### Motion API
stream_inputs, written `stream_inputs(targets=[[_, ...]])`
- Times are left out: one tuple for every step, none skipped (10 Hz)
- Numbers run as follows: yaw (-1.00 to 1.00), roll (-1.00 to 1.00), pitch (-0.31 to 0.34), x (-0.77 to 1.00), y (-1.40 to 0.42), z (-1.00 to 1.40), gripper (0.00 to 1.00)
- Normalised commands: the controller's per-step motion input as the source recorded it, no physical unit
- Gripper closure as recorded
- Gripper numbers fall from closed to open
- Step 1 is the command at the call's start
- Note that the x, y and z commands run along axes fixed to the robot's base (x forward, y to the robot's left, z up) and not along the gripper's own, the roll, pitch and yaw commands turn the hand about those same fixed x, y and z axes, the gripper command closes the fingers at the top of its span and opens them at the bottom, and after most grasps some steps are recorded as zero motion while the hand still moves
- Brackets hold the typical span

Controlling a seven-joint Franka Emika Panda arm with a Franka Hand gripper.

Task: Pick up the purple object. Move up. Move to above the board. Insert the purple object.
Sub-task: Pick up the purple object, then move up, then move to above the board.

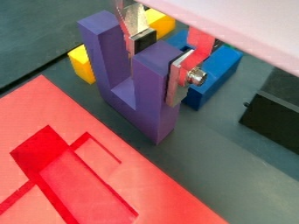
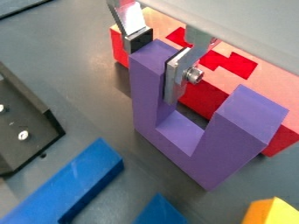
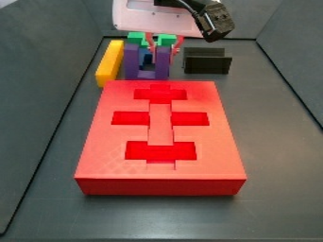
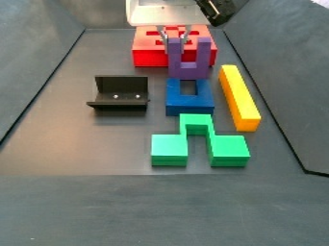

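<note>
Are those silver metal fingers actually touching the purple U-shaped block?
Touching: in both wrist views the gripper fingers press flat against one prong of the purple U-shaped block.

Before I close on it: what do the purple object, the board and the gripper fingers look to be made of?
Purple object: matte, uniform violet with crisp edges, probably plastic or painted wood.
Board: red slab with a slight sheen and sharp-cut recesses, likely plastic.
Fingers of the gripper, which straddles one prong: flat silver plates with a screw head, evidently metal; the dark pads look rubbery, though I can't confirm that.
</note>
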Motion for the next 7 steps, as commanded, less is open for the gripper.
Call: stream_inputs(targets=[[0.0, 0.0, 0.0, 0.0, 0.0, 0.0, 1.0], [0.0, 0.0, 0.0, 0.0, 0.0, 0.83, 1.0], [0.0, -0.02, -0.003, 0.04, -0.07, 0.82, 1.0], [0.01, -0.04, 0.047, 0.0, -0.07, 0.63, 1.0], [0.0, -0.07, 0.032, 0.03, -0.02, 0.25, 1.0], [0.0, 0.0, 0.0, 0.0, 0.0, 1.4, 1.0], [0.0, 0.0, 0.031, -0.03, 0.0, 1.4, 1.0]])
